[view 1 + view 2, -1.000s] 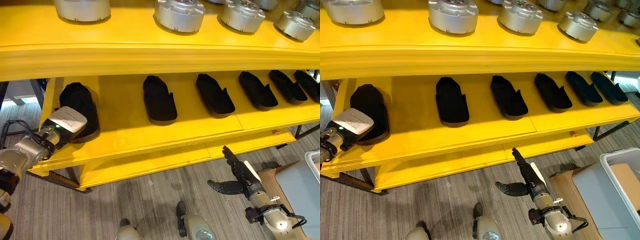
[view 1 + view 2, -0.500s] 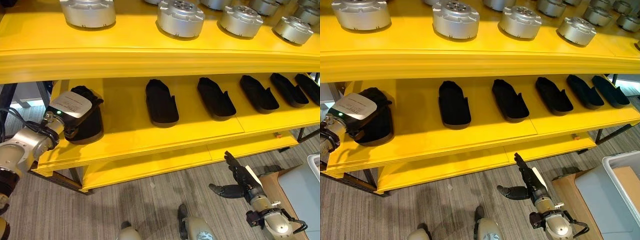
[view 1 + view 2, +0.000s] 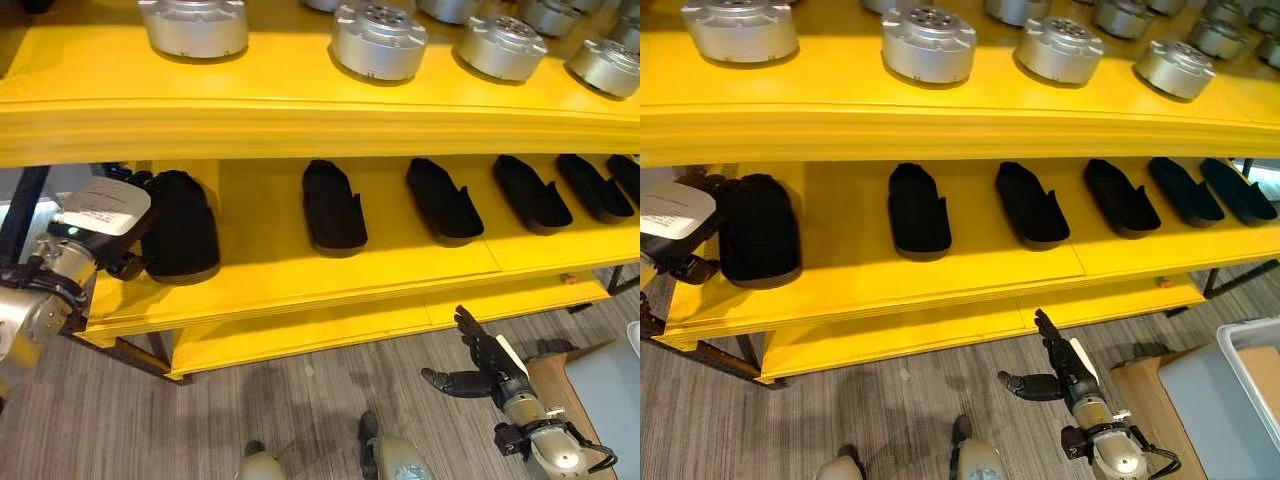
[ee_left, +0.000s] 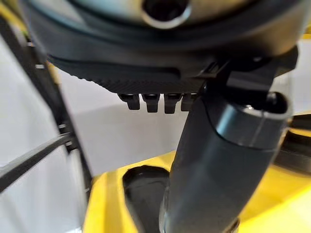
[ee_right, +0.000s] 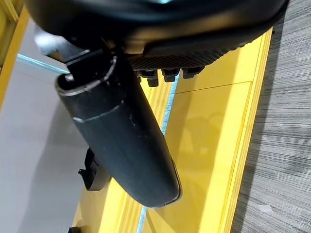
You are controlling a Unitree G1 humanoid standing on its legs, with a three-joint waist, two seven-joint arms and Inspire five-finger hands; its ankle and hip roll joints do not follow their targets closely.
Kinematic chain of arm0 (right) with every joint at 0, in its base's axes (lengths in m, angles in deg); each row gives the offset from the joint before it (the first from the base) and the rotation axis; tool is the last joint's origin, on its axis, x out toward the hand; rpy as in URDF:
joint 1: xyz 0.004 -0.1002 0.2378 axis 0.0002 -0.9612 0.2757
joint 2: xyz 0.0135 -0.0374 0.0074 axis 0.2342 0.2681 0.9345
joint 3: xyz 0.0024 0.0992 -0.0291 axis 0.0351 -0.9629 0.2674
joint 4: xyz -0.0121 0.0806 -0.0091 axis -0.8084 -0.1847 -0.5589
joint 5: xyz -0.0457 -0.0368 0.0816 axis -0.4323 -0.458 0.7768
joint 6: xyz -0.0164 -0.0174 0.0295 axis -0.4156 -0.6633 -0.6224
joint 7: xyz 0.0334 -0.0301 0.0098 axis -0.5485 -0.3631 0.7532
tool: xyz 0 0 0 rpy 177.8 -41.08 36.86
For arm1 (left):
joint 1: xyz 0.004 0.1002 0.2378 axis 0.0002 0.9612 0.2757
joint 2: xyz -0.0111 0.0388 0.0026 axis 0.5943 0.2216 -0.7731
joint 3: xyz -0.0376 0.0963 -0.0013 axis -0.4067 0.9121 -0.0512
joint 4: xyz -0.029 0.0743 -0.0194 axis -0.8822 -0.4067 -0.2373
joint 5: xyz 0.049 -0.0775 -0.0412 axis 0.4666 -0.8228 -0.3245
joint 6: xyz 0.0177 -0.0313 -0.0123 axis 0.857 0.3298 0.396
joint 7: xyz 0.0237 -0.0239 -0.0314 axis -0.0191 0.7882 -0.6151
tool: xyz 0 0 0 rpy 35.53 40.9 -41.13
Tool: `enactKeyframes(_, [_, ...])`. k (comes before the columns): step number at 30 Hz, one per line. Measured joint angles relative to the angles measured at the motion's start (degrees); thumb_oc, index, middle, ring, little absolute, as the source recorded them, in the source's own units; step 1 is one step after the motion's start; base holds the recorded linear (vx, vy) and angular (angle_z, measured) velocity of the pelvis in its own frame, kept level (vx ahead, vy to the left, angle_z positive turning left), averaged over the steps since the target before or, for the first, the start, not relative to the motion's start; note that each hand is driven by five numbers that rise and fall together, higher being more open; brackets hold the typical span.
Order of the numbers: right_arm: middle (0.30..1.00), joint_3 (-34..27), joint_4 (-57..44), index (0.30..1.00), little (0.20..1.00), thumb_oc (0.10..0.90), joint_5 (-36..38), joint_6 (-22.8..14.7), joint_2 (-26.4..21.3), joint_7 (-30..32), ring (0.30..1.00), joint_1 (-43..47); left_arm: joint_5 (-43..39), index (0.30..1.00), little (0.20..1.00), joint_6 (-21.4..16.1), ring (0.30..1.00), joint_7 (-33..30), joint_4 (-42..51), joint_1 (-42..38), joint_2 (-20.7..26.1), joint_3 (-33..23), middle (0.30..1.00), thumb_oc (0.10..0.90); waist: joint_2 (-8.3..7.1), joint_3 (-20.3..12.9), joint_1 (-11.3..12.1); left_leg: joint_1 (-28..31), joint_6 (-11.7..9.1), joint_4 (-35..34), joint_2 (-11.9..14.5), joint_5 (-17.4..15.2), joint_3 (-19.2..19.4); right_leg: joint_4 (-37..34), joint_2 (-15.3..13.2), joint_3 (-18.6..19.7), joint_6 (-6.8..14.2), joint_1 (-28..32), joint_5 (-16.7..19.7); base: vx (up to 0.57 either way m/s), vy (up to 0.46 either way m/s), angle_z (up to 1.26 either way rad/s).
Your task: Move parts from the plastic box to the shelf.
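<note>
The left hand [image 3: 105,215] is at the left end of the yellow shelf [image 3: 300,290], just beside the leftmost black part [image 3: 180,225]. Compared w/ a moment ago it is drawn back off the part, and the part now lies on the middle board of the shelf, in row w/ the other black parts [image 3: 333,205]. I cannot tell if its fingers touch the part; in the wrist view they look straight and hold nothing. So, I judge, this placement is done.

The right hand [image 3: 480,365] hangs below the shelf, fingers spread, empty. The plastic box [image 3: 1240,375] is at lower right of the shelf; next part must come from there.
</note>
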Motion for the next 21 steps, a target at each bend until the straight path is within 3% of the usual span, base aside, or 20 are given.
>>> enactKeyframes(4, [1.0, -0.3, 0.0, 1.0, 1.0, 0.9, 0.0, 0.3, 0.2, -0.2, 1.0, 0.0, -4.8, 1.0, 1.0, 2.2, 1.0, 0.2, 4.5, 6.8, -9.3, -4.6, 1.0, 0.9, 0.39, 0.0, 0.9, 0.8, 0.0, -0.4, -0.3, 0.0, 0.0, 0.5, -0.3, -0.1, -0.3, 0.4, -0.3, 0.0, 0.001, 0.02])
enactKeyframes(10, [1.0, -0.3, 0.0, 1.0, 1.0, 0.9, 0.0, 1.2, 0.2, -0.4, 1.0, -0.2, -7.4, 1.0, 1.0, 2.5, 1.0, 1.1, 7.4, 11.0, -16.2, -5.6, 1.0, 0.9, 0.38, 0.0, 0.9, 1.1, 0.1, -0.5, -0.8, 0.0, -0.1, 1.2, -0.9, -0.1, 0.0, 0.5, -0.8, 0.0, 0.001, 0.02])
enactKeyframes(16, [1.0, -0.3, 0.0, 1.0, 1.0, 0.9, 0.0, 2.1, 0.2, -0.4, 1.0, -0.2, -9.6, 1.0, 1.0, 2.6, 1.0, 1.2, 8.5, 11.0, -21.4, -4.7, 1.0, 0.9, 0.71, -0.1, 0.9, 1.2, 0.2, -0.4, -1.0, 0.0, -0.1, 1.8, -1.1, -0.1, 0.0, 0.5, -0.9, 0.0, 0.0, 0.0])
enactKeyframes(21, [1.0, 0.0, 0.0, 1.0, 1.0, 0.9, 0.0, 2.2, 0.1, -0.4, 1.0, -0.1, -9.7, 1.0, 1.0, 3.6, 1.0, 1.0, 8.5, 9.5, -26.1, -0.3, 1.0, 0.9, 0.8, -0.2, 0.7, 1.2, 0.6, -0.4, -1.0, -0.1, -0.3, 2.1, -1.1, -0.1, -0.1, 0.3, -1.1, 0.0, 0.0, 0.0])
